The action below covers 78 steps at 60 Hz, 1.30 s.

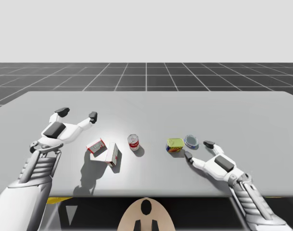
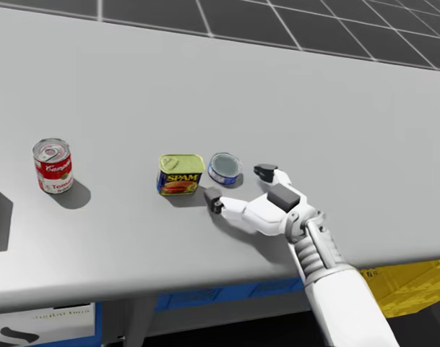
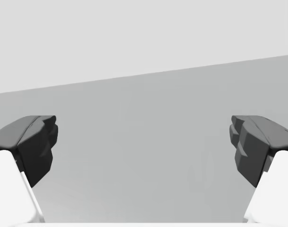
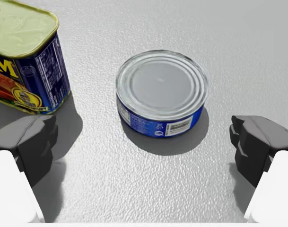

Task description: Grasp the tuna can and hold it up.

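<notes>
- My right hand is standing spread, gripping nothing.
- The tuna can is sitting flat on the desk straight ahead of it, just beside the rectangular blue can.
- My left hand, also spread, is hovering well apart.

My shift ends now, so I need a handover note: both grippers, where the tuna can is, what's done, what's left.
Right gripper: open, low over the table, with the tuna can just ahead of its fingers, untouched.
Left gripper: open, over the table's left side, holding nothing.
Tuna can: upright, beside the blue-and-yellow rectangular can, not touching it.
Done: right gripper lined up.
Left: advance, close, lift.
</notes>
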Each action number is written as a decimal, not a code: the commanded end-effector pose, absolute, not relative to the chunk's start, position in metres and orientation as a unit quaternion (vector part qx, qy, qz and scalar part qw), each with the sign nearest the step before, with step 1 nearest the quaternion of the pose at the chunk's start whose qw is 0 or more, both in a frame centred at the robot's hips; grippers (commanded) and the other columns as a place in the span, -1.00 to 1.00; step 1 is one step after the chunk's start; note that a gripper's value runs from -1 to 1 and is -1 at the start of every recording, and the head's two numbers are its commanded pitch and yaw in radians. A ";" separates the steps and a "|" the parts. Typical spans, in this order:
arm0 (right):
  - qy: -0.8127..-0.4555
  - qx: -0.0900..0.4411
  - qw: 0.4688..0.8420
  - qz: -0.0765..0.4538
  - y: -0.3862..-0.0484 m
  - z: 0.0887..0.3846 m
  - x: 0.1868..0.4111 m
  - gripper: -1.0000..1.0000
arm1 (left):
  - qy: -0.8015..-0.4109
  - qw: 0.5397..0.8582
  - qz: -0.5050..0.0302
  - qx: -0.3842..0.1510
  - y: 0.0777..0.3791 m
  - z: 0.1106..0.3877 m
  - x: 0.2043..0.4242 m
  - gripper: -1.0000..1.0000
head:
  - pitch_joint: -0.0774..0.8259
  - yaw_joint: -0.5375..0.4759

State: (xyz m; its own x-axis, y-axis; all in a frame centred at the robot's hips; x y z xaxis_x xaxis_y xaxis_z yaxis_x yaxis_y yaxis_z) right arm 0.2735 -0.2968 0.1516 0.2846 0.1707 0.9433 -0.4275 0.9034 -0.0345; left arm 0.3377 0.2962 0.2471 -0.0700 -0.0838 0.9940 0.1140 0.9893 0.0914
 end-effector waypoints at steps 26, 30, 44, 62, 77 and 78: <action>-0.545 0.130 0.810 0.171 -0.288 0.144 0.327 -1.00 | -0.728 0.682 -0.072 -0.009 0.295 0.247 0.338 -1.00 | 0.72 -0.62; -0.544 0.130 0.811 0.173 -0.288 0.144 0.330 -1.00 | -0.727 0.682 -0.073 -0.009 0.295 0.247 0.338 -1.00 | 0.72 -0.63; -0.537 0.119 0.813 0.192 -0.286 0.139 0.333 -1.00 | -0.727 0.683 -0.073 -0.008 0.294 0.246 0.338 -1.00 | 0.72 -0.64; -0.540 0.086 0.817 0.181 -0.286 0.133 0.324 1.00 | -0.727 0.683 -0.073 -0.007 0.293 0.246 0.338 -1.00 | 0.67 -0.65; -0.543 0.086 0.815 0.182 -0.285 0.134 0.324 1.00 | -0.726 0.684 -0.072 -0.007 0.293 0.246 0.338 -1.00 | 0.23 -0.66; -0.544 0.086 0.815 0.182 -0.285 0.134 0.324 1.00 | -0.726 0.684 -0.072 -0.007 0.293 0.246 0.338 -1.00 | 0.21 -0.66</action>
